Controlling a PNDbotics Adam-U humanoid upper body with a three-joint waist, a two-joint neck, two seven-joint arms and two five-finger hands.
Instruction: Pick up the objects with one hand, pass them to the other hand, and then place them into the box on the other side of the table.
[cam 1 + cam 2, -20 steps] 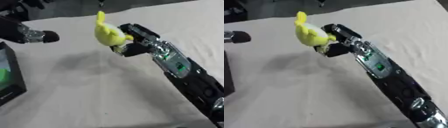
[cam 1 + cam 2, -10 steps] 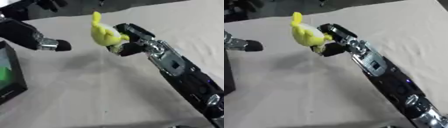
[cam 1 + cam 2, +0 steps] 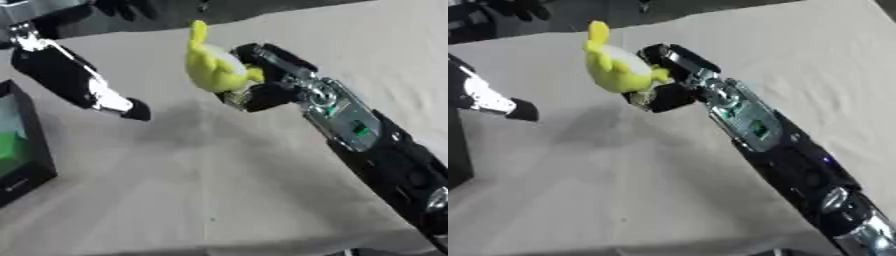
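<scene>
Right hand (image 3: 262, 82): fingers curled round yellow toy (image 3: 213, 65), held above table (image 3: 262, 190).
Left hand (image 3: 114, 102): near toy, apart; finger state unclear.
Box (image 3: 22, 145): left edge, green inside.

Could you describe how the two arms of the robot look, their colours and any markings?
The right arm is mostly black with silver joints; a grey panel with a small green mark sits behind the black right hand. The left arm is black too, with a silver band near its dark tip.
</scene>
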